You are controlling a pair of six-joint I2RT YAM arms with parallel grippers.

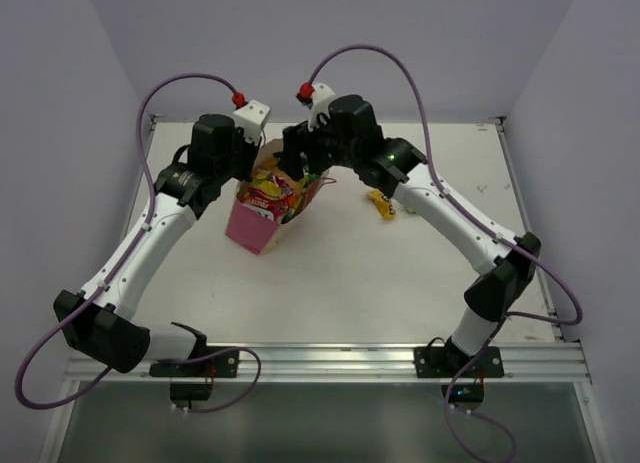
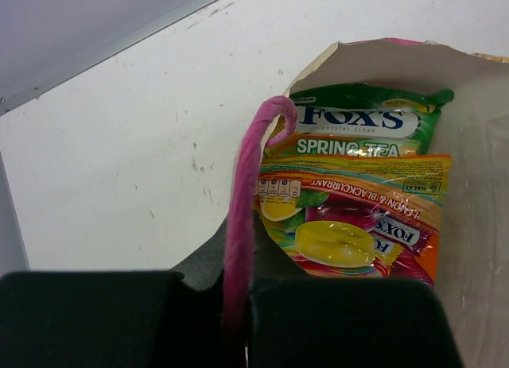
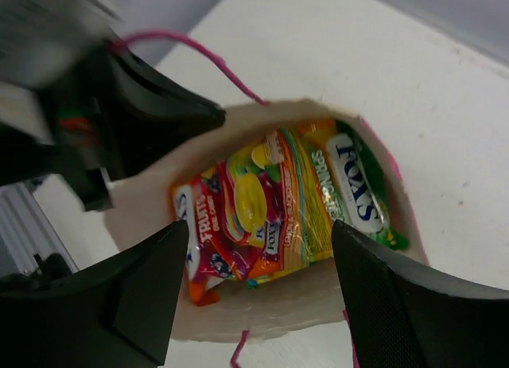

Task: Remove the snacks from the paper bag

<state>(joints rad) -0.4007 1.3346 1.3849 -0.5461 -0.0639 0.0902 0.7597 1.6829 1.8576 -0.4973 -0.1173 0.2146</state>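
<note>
Left end effector (image 2: 238,304): my two fingers are pressed together on one pink cord handle (image 2: 242,217) of the paper bag (image 1: 250,228), at the bag's left rim. Right end effector (image 3: 258,229): my fingers (image 3: 135,304) are spread wide apart and hang over the open mouth of the bag, touching nothing that I can see.

The bag, one in number, stands tilted on the white worktop (image 1: 400,283) between my two arms, pink outside and tan inside.

Snacks counted in the right wrist view: two packets lying side by side inside the bag, namely a green "Spring Tea" packet and a red, orange and yellow "Fruits" packet (image 3: 203,241).

The left wrist view shows both of these, the green one (image 2: 362,125) above the "Fruits" one (image 2: 350,225).

The top view alone shows a third snack, one small yellow packet (image 1: 381,203), lying on the worktop to the right of the bag, well apart from it and just beside my right arm.
</note>
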